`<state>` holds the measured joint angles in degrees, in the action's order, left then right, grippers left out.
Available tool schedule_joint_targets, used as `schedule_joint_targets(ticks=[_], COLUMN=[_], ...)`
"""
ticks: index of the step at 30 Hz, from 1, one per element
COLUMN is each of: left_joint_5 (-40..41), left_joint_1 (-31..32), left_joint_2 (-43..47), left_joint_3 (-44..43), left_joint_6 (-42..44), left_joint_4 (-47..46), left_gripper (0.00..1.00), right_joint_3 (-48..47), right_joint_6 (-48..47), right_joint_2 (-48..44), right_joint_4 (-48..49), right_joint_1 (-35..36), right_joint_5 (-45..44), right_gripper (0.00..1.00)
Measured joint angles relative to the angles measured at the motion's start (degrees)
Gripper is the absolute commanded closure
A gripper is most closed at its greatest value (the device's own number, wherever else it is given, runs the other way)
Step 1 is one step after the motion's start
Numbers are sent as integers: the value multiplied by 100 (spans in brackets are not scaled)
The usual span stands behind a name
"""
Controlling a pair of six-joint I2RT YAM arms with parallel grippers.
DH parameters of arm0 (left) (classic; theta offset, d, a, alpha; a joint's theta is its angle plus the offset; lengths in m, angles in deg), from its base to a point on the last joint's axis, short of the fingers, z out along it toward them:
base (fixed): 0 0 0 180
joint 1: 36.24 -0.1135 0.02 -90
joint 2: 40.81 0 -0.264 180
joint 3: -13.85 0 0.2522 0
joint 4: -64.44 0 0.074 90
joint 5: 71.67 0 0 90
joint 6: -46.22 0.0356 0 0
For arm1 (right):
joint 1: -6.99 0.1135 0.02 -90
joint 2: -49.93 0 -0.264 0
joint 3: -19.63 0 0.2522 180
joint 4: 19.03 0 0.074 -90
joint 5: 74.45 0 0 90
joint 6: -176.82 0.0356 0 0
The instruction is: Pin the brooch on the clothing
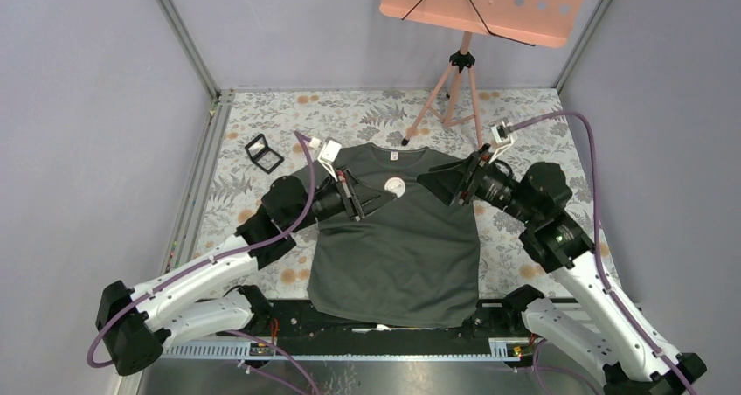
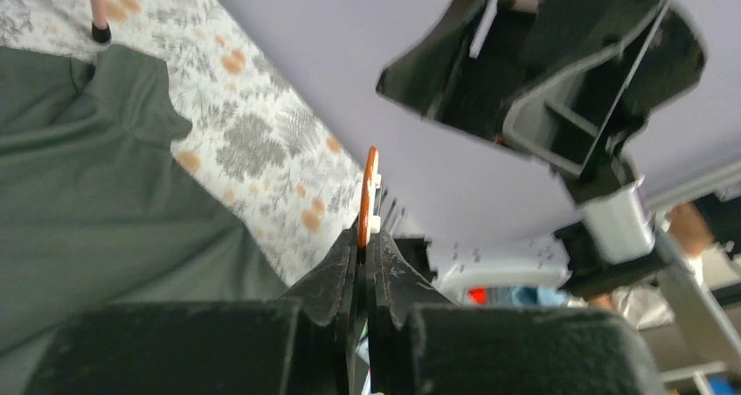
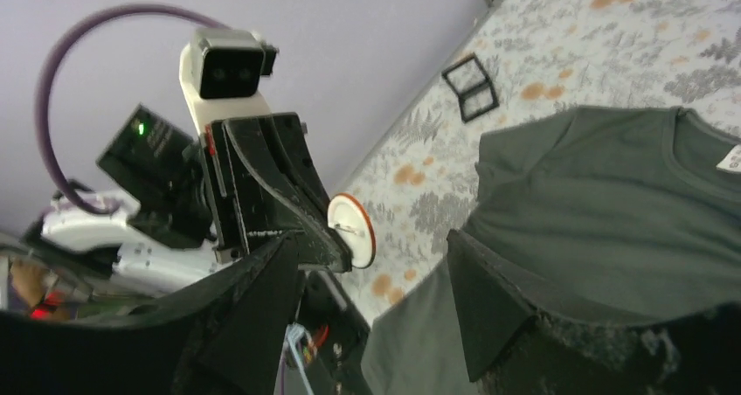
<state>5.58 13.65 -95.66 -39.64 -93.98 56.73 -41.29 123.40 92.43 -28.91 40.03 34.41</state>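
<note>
The clothing (image 1: 393, 255), a dark grey-green T-shirt, lies flat in the middle of the table. My left gripper (image 1: 383, 199) hovers over its chest, shut on the brooch (image 1: 395, 186). In the left wrist view the brooch (image 2: 368, 194) stands edge-on, an orange rim pinched between the closed fingers of the left gripper (image 2: 363, 245). The right wrist view shows the brooch's white back (image 3: 351, 229) with its pin, held by the left gripper (image 3: 319, 238). My right gripper (image 3: 376, 299) faces it a short way off, open and empty, above the shirt (image 3: 612, 194). From above, the right gripper (image 1: 439, 183) is over the shirt's right shoulder.
A small black square case (image 1: 264, 153) lies open on the floral cloth left of the shirt, also in the right wrist view (image 3: 472, 86). An orange tripod (image 1: 454, 80) with a perforated board (image 1: 485, 2) stands behind the collar. Walls enclose the table on three sides.
</note>
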Motion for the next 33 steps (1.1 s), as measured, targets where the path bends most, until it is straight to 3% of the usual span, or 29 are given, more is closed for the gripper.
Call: schedule_joint_targets(ticks=[4,7,12,26,33], left_joint_5=[-1086,-1910,-2616,-3169,-3279], left_joint_1=[-131,-127,-127,-127,-127], left_joint_2=[-13,-107,-319,-640,-640], left_joint_3=[-400,-643,-835,-907,-907], left_joint_6=[715,1141,1578,1676,1602], left_joint_4=[1086,1700,2424,2564,2452], left_gripper=[100,100,100,100,100], right_joint_3=[-348,-339,-238,-114,52], right_joint_6=[-251,-313,-310,-334,-323], right_joint_2=[437,804,973,984,1091], right_joint_4=[-494,-684,-879,-833,-741], right_joint_1=[-592,-625,-608,-326,-208], right_joint_5=[1394,2319,3182,3676,3685], right_gripper=[34,35,41,45,54])
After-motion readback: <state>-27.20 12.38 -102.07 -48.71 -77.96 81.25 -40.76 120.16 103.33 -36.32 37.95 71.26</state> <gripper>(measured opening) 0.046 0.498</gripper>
